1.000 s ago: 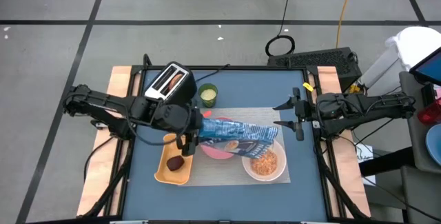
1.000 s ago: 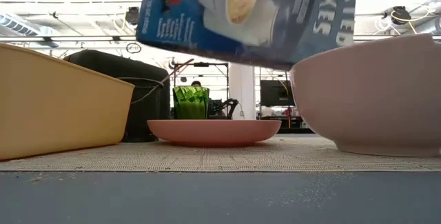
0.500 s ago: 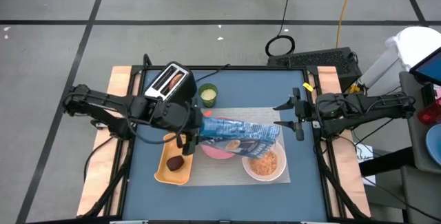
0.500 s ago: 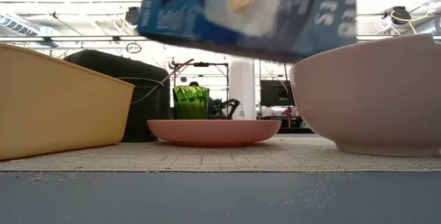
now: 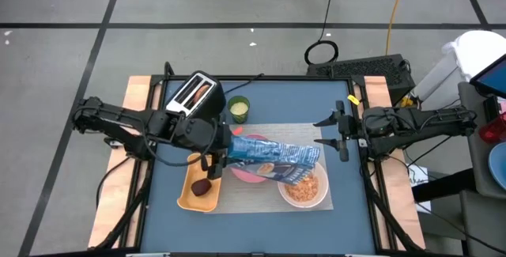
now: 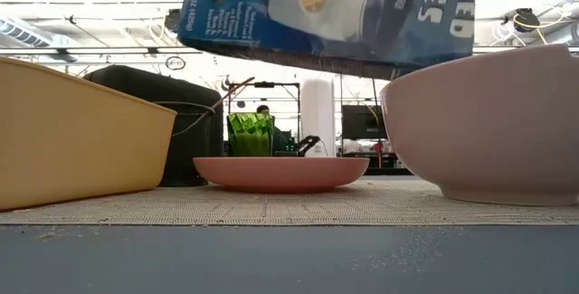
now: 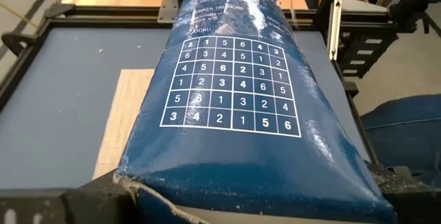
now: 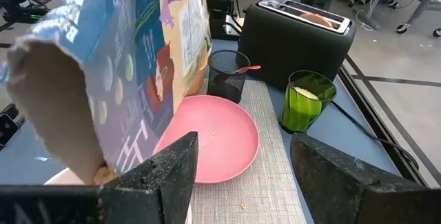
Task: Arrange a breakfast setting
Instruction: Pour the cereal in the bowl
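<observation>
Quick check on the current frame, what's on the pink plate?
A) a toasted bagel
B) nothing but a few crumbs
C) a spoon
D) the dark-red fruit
B: in the right wrist view the pink plate is bare apart from a few crumbs; the dark-red fruit lies in the yellow tray, and the cereal box hangs above the plate, tilted toward the white bowl.

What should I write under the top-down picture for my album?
Left gripper tips a blue cereal box over the white bowl of cereal.
</observation>
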`<state>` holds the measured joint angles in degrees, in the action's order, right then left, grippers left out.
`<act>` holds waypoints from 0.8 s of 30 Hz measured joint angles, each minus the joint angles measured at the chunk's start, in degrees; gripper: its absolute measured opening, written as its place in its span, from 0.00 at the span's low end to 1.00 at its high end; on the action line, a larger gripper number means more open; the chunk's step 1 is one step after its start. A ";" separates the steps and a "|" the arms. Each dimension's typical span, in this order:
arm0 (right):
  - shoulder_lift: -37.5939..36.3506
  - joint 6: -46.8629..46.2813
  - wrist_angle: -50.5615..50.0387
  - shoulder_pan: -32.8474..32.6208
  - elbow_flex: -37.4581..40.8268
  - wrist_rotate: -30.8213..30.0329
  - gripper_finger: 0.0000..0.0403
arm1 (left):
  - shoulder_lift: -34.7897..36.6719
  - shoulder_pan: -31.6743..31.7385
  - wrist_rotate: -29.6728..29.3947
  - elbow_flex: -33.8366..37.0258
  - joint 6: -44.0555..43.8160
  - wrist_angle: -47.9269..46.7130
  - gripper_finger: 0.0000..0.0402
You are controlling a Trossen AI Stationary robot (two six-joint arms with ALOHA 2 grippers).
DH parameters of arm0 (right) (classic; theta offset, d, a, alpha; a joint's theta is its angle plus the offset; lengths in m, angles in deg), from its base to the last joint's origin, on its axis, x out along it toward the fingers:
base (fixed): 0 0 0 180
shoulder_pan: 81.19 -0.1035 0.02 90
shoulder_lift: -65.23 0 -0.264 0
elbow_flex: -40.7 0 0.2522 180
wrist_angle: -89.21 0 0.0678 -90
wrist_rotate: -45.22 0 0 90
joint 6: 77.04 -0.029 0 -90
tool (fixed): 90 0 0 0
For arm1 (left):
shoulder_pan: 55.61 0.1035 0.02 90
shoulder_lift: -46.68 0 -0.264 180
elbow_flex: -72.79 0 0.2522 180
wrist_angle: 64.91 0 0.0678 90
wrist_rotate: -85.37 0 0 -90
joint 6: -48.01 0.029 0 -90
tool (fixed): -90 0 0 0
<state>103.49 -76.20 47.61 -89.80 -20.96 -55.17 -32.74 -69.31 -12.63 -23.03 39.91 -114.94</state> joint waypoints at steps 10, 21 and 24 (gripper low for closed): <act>0.00 -0.17 -0.10 -0.01 0.00 0.00 0.55 | -0.03 0.13 -1.72 0.03 -1.79 -0.56 0.66; 0.00 -0.17 -0.30 0.01 0.00 0.00 0.55 | 0.04 0.06 -0.90 0.00 0.11 -0.32 0.66; 0.00 -0.17 -0.30 0.01 0.00 0.00 0.55 | -0.02 0.24 -1.25 0.00 -1.94 -0.09 0.66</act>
<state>103.49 -76.37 47.31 -89.79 -20.96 -55.17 -32.76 -69.07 -13.88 -23.03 37.97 -115.02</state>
